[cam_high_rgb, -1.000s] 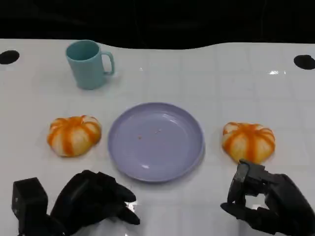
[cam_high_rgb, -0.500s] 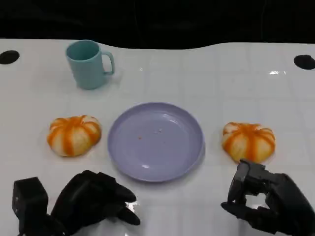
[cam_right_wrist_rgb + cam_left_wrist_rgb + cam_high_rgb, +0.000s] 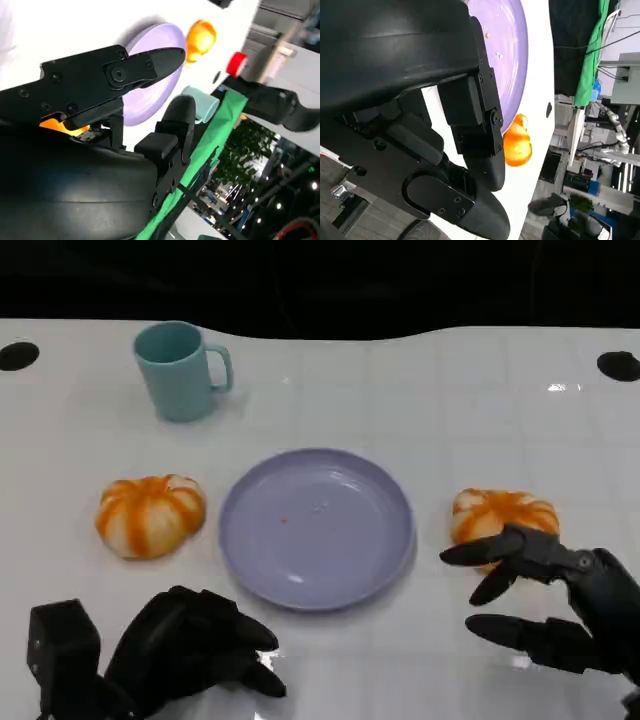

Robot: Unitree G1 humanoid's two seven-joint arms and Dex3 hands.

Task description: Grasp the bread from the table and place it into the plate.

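Two orange-and-white striped bread rolls lie on the white table, the left bread [image 3: 150, 514] and the right bread [image 3: 500, 520], on either side of an empty lilac plate [image 3: 316, 528]. My right hand [image 3: 555, 600] is open just in front of the right bread, fingers spread, with one fingertip reaching over the bread's near edge. Near the front edge, my left hand [image 3: 190, 650] lies with fingers curled, holding nothing. The left wrist view catches the plate [image 3: 512, 45] and the right bread [image 3: 517, 145]. The right wrist view has the plate [image 3: 155, 95] and the left bread [image 3: 201, 39].
A teal mug [image 3: 180, 370] stands at the back left of the table, handle to the right. Two black round holes sit at the table's far corners [image 3: 18, 355] [image 3: 618, 365]. Beyond the far edge everything is dark.
My right hand has opened from a curled pose, and its fingers have stretched out toward the right bread. The left hand, both breads and the plate have not moved.
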